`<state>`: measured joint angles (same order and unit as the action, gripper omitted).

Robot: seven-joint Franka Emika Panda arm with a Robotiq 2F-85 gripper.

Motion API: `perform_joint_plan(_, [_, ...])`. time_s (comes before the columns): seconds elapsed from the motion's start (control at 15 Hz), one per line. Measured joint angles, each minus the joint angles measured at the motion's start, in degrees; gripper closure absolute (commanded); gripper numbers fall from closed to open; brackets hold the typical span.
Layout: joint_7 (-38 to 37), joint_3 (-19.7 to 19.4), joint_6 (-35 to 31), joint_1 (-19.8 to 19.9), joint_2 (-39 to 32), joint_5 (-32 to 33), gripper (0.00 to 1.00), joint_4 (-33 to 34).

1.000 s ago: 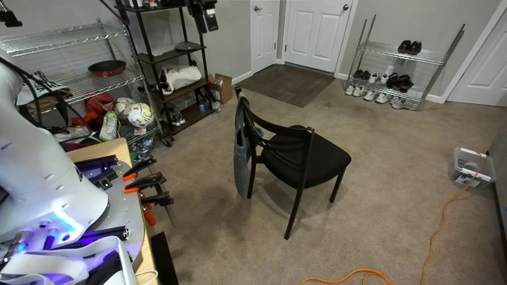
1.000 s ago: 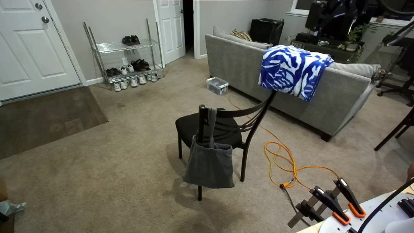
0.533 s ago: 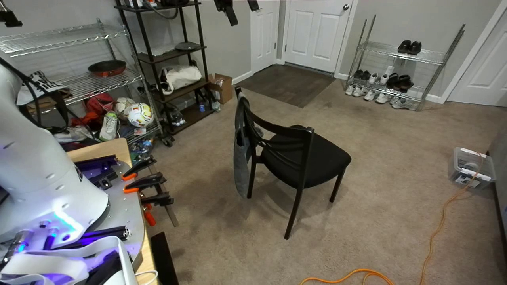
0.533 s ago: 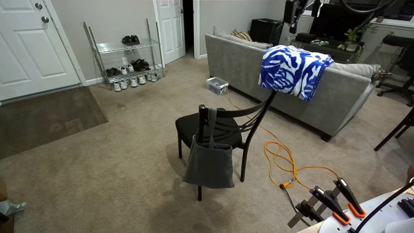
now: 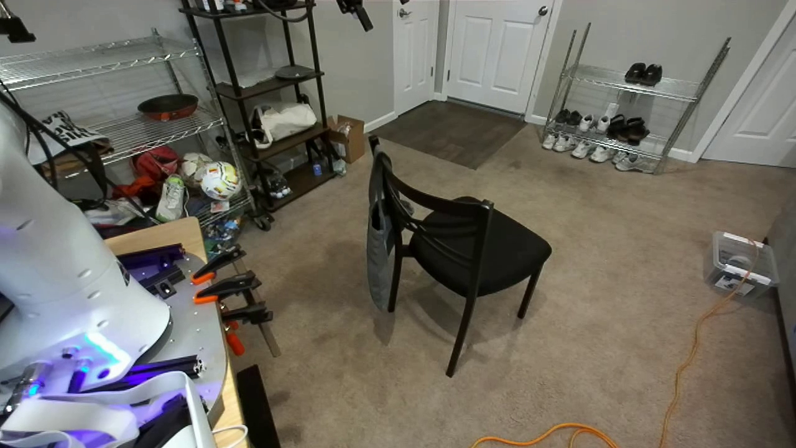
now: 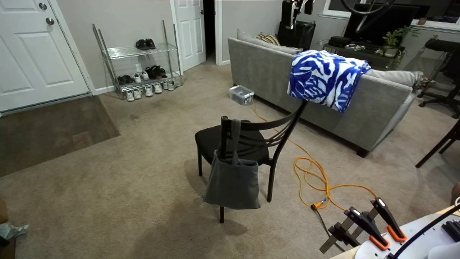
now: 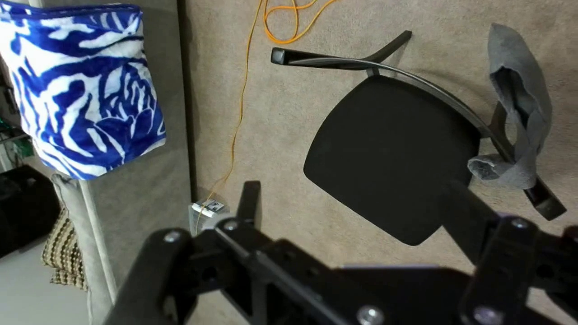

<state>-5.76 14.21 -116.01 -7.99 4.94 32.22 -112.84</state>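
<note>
My gripper (image 7: 351, 187) is open and empty in the wrist view, its two black fingers wide apart. It hangs high in the air above a black chair (image 7: 388, 149), touching nothing. In an exterior view the gripper (image 6: 299, 11) shows at the top edge, in line with the sofa's far end. In an exterior view only one finger (image 5: 357, 14) shows at the top edge. The chair stands on the carpet in both exterior views (image 5: 479, 249) (image 6: 248, 144). A grey cloth bag (image 6: 233, 183) hangs by its strap from one chair back post; it also shows in the wrist view (image 7: 524, 99).
A grey sofa (image 6: 266, 68) carries a blue and white towel (image 6: 325, 77). An orange cord (image 6: 325, 180) lies on the floor near a clear plastic box (image 6: 241, 95). A shoe rack (image 5: 634, 90) stands by the wall. Clamps (image 5: 230, 286) hold the robot's base plate to the table.
My gripper has moved away from the dark shelf toward the door in an exterior view, mostly out of frame. It has moved left past the television in an exterior view. The chair and bag are unmoved.
</note>
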Motion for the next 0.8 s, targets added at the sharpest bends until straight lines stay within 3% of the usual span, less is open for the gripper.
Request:
perform_joint_plan(0.53, [0.25,-0.65,-0.03,-0.05,-0.09,-0.04,0.0,0.04])
perform_joint_plan(0.8, [12.39,-1.83,-2.28,-0.33,-4.64,-0.73,0.0,5.83])
